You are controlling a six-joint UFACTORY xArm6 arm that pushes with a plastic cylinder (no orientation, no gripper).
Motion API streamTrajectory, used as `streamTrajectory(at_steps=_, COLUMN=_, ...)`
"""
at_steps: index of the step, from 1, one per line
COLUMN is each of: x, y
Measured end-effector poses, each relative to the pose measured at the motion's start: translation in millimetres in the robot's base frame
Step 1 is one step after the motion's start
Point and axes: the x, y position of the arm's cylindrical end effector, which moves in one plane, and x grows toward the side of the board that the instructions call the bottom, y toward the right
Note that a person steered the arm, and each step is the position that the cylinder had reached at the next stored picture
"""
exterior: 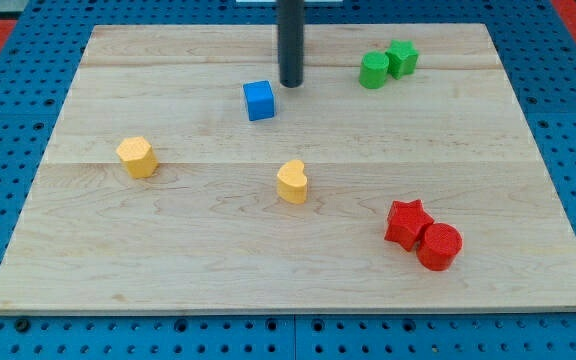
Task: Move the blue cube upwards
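Observation:
The blue cube [259, 100] sits on the wooden board [168, 250], a little left of centre in the upper part of the view. My tip [290, 85] is the lower end of a dark rod coming down from the view's top. It stands just to the right of the blue cube and slightly above it in the view, a small gap apart from it.
A green cylinder [373, 71] and a green star-shaped block [402, 58] touch at the upper right. A yellow block [137, 156] lies at the left, a yellow heart [292, 182] at centre. A red star [408, 222] and red cylinder [439, 246] touch at lower right.

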Motion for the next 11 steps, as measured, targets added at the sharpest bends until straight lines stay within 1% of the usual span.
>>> streamTrajectory(at_steps=1, x=26, y=-22)
streamTrajectory(at_steps=3, x=26, y=-134)
streamTrajectory(at_steps=4, x=28, y=-158)
streamTrajectory(at_steps=5, x=44, y=-166)
streamTrajectory(at_steps=6, x=45, y=-171)
streamTrajectory(at_steps=7, x=51, y=-156)
streamTrajectory(at_steps=8, x=73, y=-174)
streamTrajectory(at_steps=9, x=113, y=-178)
streamTrajectory(at_steps=10, x=124, y=-186)
streamTrajectory(at_steps=11, x=122, y=-227)
